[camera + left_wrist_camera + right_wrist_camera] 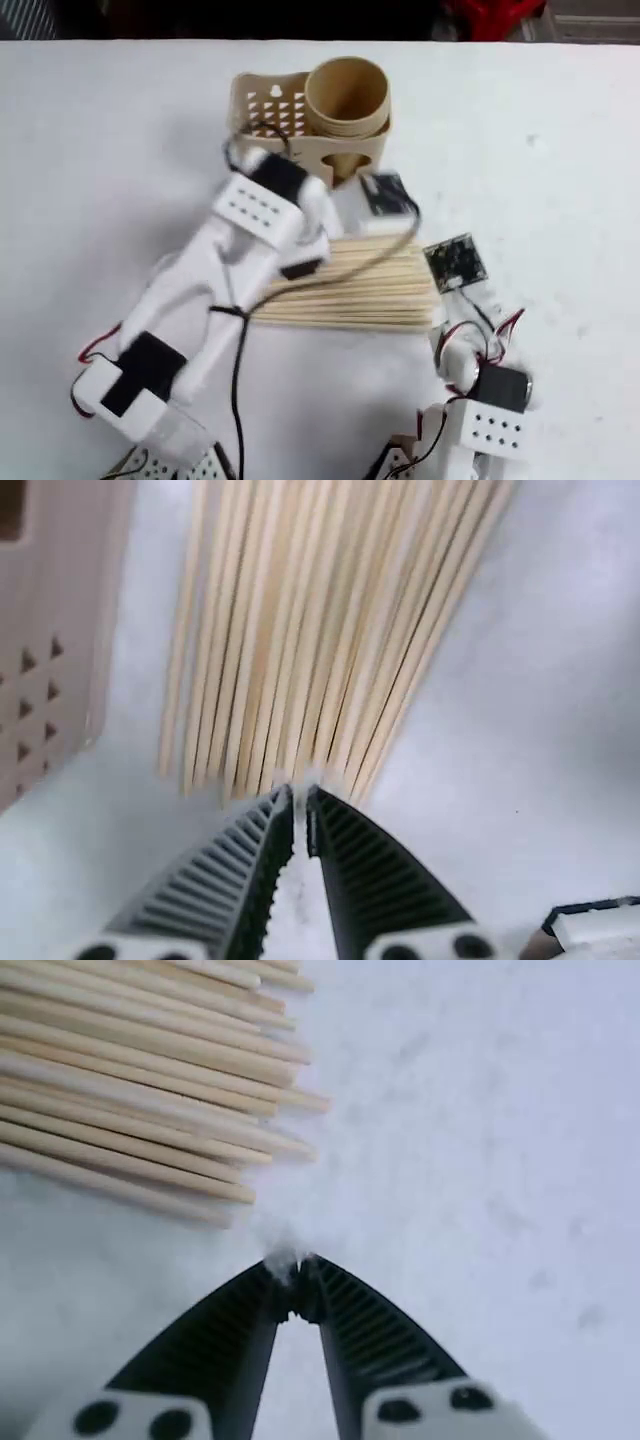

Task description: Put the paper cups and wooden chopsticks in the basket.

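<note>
**A:** Left wrist view: the left fingers are pressed almost together, tips right at the ends of the wooden chopsticks. Nothing is pinched.

**B:** Then they should spread first and close on a few sticks nearer the middle, I'd judge, so the load doesn't tip.

**A:** The right fingers are pressed together too, tips on the worktop beside the stick ends.

**B:** The basket, upper centre in the high view, already holds the paper cups.
</note>
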Tool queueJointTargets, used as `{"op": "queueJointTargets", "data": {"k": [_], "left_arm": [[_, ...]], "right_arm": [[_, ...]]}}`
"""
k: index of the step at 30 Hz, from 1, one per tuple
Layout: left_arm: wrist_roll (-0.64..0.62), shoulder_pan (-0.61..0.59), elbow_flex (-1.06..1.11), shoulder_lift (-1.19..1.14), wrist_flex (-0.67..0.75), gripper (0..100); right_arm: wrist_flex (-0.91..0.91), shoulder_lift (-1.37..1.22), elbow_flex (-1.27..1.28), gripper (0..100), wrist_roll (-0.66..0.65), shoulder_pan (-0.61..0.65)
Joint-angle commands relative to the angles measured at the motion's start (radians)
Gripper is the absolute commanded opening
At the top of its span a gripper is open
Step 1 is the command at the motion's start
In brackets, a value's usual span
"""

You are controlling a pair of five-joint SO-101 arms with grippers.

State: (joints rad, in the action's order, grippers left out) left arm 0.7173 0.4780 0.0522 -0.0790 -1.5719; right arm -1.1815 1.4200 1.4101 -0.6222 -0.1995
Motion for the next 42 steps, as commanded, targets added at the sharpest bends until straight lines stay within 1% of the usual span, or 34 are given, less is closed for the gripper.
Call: {"op": "queueJointTargets", "data": {"k": [1, 3, 4, 9, 11, 15, 20, 23, 27, 29, 32, 37, 42], "left_arm": [[0.011, 0.045, 0.094, 0.042, 0.160, 13], [0.005, 0.059, 0.157, 0.042, 0.245, 18], [0.005, 0.067, 0.184, 0.042, 0.284, 18], [0.003, 0.094, 0.281, 0.041, 0.439, 14], [-0.006, 0.094, 0.311, 0.035, 0.488, 14], [-0.051, 0.090, 0.310, -0.058, 0.532, 14], [-0.052, 0.087, 0.210, -0.174, 0.485, 14], [-0.055, 0.087, 0.186, -0.209, 0.474, 14], [-0.055, 0.070, 0.183, -0.213, 0.473, 6], [-0.052, 0.050, 0.180, -0.213, 0.470, 4], [-0.051, 0.031, 0.153, -0.213, 0.428, 4], [-0.049, 0.033, 0.071, -0.213, 0.338, 4], [-0.049, 0.031, -0.055, -0.213, 0.207, 2]], "right_arm": [[0.041, 0.087, 0.080, 1.5, -0.009, -0.016], [0.048, 0.150, 0.129, 1.5, -0.014, -0.016], [0.045, 0.185, 0.152, 1.5, -0.014, -0.016], [-0.058, 0.375, 0.195, 1.5, -0.015, -0.016], [-0.067, 0.392, 0.203, 1.5, -0.017, -0.016], [-0.059, 0.361, 0.204, 1.5, -0.046, -0.018], [-0.064, 0.378, 0.206, 1.5, -0.048, -0.081], [-0.059, 0.380, 0.229, 1.5, -0.051, -0.093], [-0.058, 0.380, 0.232, 1.5, -0.052, -0.091], [-0.058, 0.380, 0.232, 1.5, -0.052, -0.091], [-0.058, 0.380, 0.232, 1.5, -0.052, -0.091], [-0.044, 0.380, 0.244, 1.5, -0.051, -0.090], [-0.022, 0.381, 0.258, 1.5, -0.052, -0.088]]}}
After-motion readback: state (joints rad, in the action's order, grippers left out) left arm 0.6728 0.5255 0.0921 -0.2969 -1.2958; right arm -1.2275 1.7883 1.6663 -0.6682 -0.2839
